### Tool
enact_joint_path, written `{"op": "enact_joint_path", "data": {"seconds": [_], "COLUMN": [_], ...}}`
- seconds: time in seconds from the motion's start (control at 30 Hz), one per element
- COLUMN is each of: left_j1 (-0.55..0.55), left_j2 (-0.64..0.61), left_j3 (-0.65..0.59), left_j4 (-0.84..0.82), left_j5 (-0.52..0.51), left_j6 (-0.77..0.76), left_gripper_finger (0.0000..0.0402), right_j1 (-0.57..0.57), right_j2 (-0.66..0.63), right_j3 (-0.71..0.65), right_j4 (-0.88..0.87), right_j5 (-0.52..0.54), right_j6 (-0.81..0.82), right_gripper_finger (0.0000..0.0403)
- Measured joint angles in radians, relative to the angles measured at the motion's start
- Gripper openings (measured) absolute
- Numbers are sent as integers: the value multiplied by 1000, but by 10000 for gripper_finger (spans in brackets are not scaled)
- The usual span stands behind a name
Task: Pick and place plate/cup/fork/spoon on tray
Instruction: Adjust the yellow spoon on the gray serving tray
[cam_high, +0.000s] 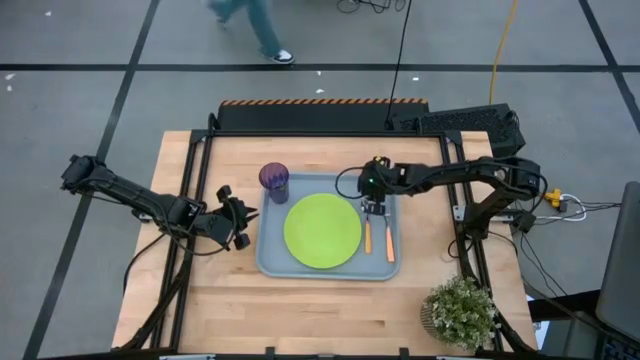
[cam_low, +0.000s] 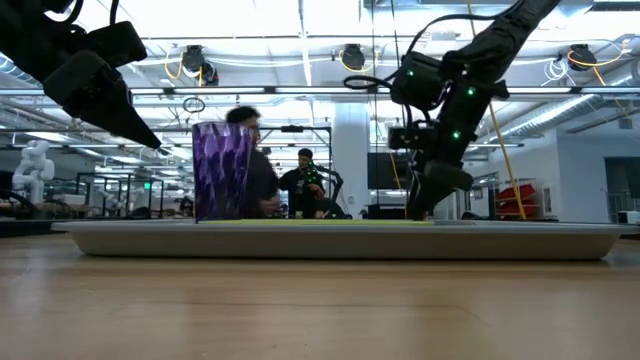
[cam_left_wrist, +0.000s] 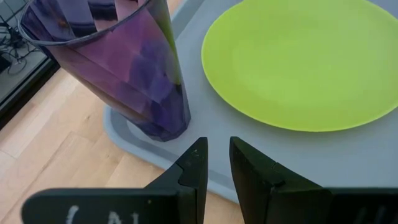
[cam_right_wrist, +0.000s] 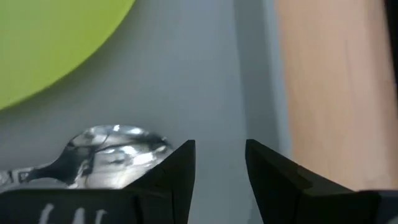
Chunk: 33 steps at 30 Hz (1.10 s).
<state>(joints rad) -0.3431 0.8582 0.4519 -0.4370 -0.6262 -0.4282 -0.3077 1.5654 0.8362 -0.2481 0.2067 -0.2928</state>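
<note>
Item: large rectangular light grey-blue plastic tray with rounded corners and raised rim, lying mid-table on the pale wooden table. Contents, as seen from above: round flat lime-green plate at the centre; small translucent dark purple tumbler, the cup, upright in the tray's far corner on the left arm's side; two small orange-handled pieces of cutlery side by side in the strip between plate and the tray rim on the right arm's side. The one just beside the plate and the one nearer the rim both lie with long axes running from the far edge toward the near edge of the table, heads at the far end under the right gripper. The right wrist view shows the spoon's shiny rounded bowl flat on the tray, just beside one dark finger, not between the pair; the fork's tines cannot be made out. Right gripper: fingers parted, nothing between them, hanging low over the cutlery heads. Left gripper: just off the tray's edge on its own side, fingers a narrow gap apart and empty, pointing toward cup and plate. Judgement: all four pieces appear placed; the right arm is the nearer to the cutlery, and its likely next move is straight up, clear of the spoon bowl beside its finger.
</note>
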Motion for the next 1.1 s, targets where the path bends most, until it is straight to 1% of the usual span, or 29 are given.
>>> {"op": "enact_joint_path", "data": {"seconds": [0.23,0.4,0.57,0.77,0.97,1.1], "left_j1": [0,0,0,0,0,0], "left_j2": [0,0,0,0,0,0], "left_j3": [0,0,0,0,0,0], "left_j4": [0,0,0,0,0,0], "left_j5": [0,0,0,0,0,0], "left_j6": [1,-4,-7,-12,-13,-15], "left_gripper_finger": [72,72,72,72,72,72], "right_j1": [1,2,3,13,16,16], "right_j2": [0,0,0,0,0,0], "right_j3": [-36,-38,-38,-38,-38,-38], "right_j4": [41,37,27,14,-43,-42], "right_j5": [1,-3,-55,-52,-52,-23], "right_j6": [27,30,31,35,47,48], "right_gripper_finger": [134,134,134,134,134,134]}}
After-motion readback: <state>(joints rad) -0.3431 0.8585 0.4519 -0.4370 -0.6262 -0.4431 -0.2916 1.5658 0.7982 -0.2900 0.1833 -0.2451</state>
